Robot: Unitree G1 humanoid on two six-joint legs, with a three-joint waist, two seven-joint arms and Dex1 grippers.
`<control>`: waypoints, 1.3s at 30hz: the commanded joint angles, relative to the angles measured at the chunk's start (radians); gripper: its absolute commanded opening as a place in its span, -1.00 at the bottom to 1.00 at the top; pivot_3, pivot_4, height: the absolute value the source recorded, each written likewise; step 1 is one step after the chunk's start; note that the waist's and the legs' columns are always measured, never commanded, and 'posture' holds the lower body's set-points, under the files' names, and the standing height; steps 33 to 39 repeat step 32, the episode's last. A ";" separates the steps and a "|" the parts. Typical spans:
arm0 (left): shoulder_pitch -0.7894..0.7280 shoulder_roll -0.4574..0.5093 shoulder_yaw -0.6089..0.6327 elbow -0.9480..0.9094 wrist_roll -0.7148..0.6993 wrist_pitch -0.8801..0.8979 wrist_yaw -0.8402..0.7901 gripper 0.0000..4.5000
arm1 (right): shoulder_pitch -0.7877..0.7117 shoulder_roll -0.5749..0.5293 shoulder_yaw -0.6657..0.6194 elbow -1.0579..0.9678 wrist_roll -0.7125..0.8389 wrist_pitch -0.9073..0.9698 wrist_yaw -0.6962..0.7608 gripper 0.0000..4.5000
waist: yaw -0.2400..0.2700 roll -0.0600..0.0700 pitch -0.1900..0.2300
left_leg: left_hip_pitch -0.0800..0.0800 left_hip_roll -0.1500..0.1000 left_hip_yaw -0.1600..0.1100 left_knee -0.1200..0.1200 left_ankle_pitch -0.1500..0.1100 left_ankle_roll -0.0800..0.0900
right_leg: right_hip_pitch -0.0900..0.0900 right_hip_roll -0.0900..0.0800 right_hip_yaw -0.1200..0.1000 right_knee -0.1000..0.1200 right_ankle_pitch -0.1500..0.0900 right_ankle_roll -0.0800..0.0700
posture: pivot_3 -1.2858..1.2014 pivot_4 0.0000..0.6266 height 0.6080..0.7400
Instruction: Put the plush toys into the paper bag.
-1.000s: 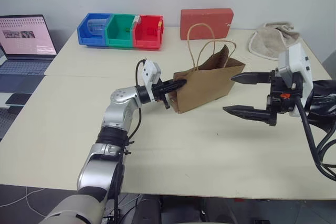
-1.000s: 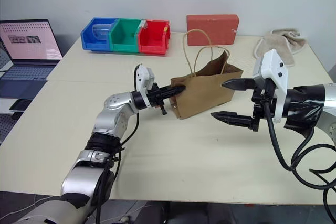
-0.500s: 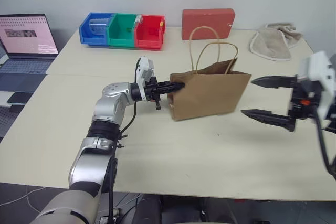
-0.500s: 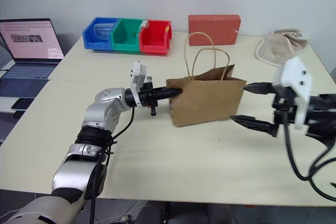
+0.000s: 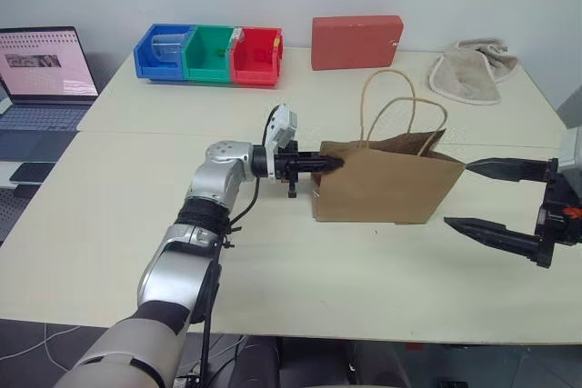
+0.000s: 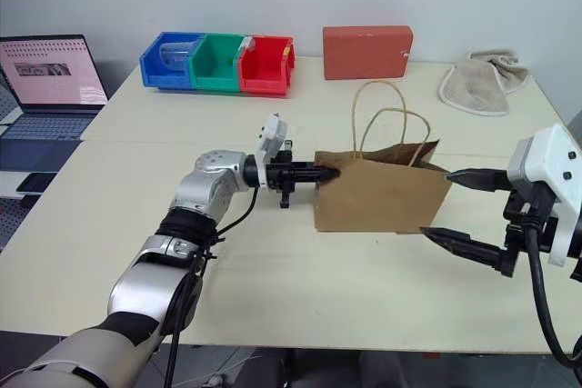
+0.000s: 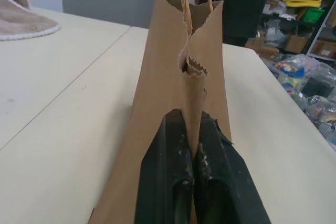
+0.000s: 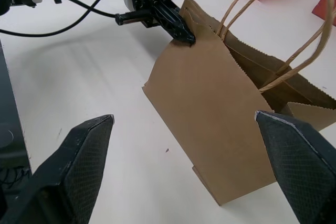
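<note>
Left eye view: the paper bag (image 5: 386, 184) stands upright near the middle of the table (image 5: 136, 224), mouth up, with both twisted loop handles (image 5: 400, 106) rising above its rim. The plush toys are not visible; whether they lie inside the bag cannot be told.

The left gripper (image 5: 329, 163) reaches in level from the left and meets the bag at the upper part of its left edge. In the left wrist view, the two black fingers (image 7: 165, 182) are closed together on the bag's folded side seam, with the paper pinched between them.

The right gripper (image 5: 477, 195) sits just right of the bag. Its two fingers are spread wide apart and point left toward the bag's right end, one at the level of the rim, the other lower and nearer. Neither finger touches the paper, and the gripper holds nothing.

At the far edge of the table:
- Three joined bins (image 5: 209, 54), blue, green and red, stand far left; a clear cup (image 5: 165, 45) lies in the blue one.
- A red rectangular box (image 5: 356, 41) stands far behind the bag.
- A beige cloth (image 5: 468, 74) lies crumpled at the far right.

An open laptop (image 5: 41, 74) rests on a separate surface left of the table.
</note>
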 commanded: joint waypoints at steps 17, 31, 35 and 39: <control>0.273 0.326 0.084 -0.528 0.043 0.119 0.156 0.99 | -0.029 -0.138 0.084 0.232 -0.207 -0.211 0.161 1.00 | -0.003 0.000 0.000 | 0.001 0.001 0.001 -0.001 0.000 0.000 | -0.001 0.000 0.000 0.000 0.000 0.000 | 0.03 -0.52 1.00; 0.385 0.664 0.239 -0.759 -0.087 0.288 0.152 0.99 | -0.034 -0.264 0.071 0.544 -0.428 -0.411 0.483 1.00 | -0.003 0.000 0.000 | 0.002 0.002 0.005 -0.002 0.000 0.000 | -0.002 -0.001 0.000 0.000 -0.003 -0.005 | 0.03 -0.52 1.00; 0.387 0.662 0.236 -0.757 -0.093 0.292 0.153 0.99 | -0.050 -0.266 0.091 0.554 -0.430 -0.422 0.481 1.00 | -0.003 0.000 0.000 | 0.002 0.003 0.006 -0.001 0.000 0.000 | -0.002 -0.001 0.000 0.000 -0.003 -0.006 | 0.03 -0.52 1.00; 0.387 0.662 0.236 -0.757 -0.093 0.292 0.153 0.99 | -0.050 -0.266 0.091 0.554 -0.430 -0.422 0.481 1.00 | -0.003 0.000 0.000 | 0.002 0.003 0.006 -0.001 0.000 0.000 | -0.002 -0.001 0.000 0.000 -0.003 -0.006 | 0.03 -0.52 1.00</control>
